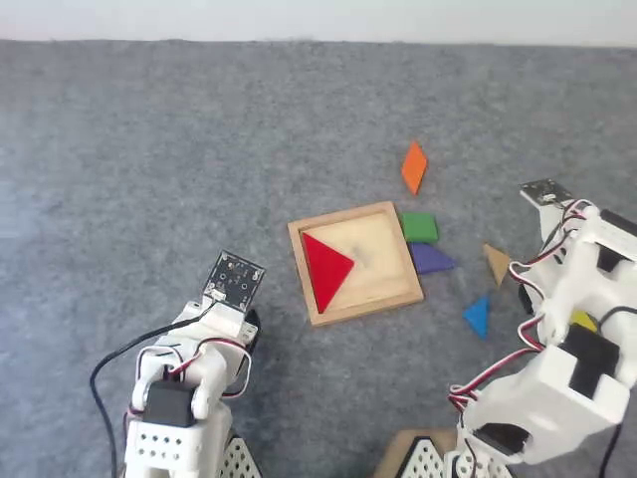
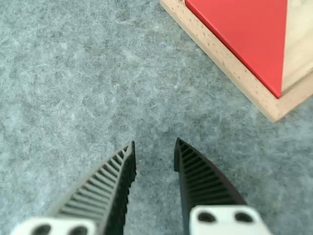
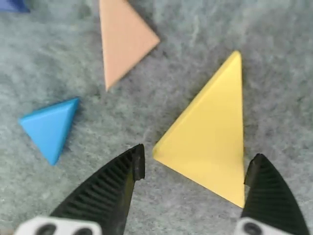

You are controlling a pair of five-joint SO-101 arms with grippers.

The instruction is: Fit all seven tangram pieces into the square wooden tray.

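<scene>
The square wooden tray (image 1: 396, 295) lies mid-table with a large red triangle (image 1: 325, 267) in its left half; its corner (image 2: 234, 73) and the red triangle (image 2: 249, 34) show in the left wrist view. Right of the tray lie an orange rhombus (image 1: 414, 166), a green square (image 1: 419, 226), a purple piece (image 1: 431, 259), a tan triangle (image 1: 497, 263), a blue triangle (image 1: 479, 316) and a yellow triangle (image 1: 583, 321). My right gripper (image 3: 195, 169) is open, its fingers straddling the yellow triangle (image 3: 212, 139) on the carpet. My left gripper (image 2: 154, 156) is open above bare carpet near the tray's corner.
Grey carpet covers the table. The tan triangle (image 3: 122, 39) and blue triangle (image 3: 49, 125) lie just beyond the right gripper. The left arm's base (image 1: 179, 418) and right arm's base (image 1: 537, 398) stand at the front edge. Open carpet spreads left and behind the tray.
</scene>
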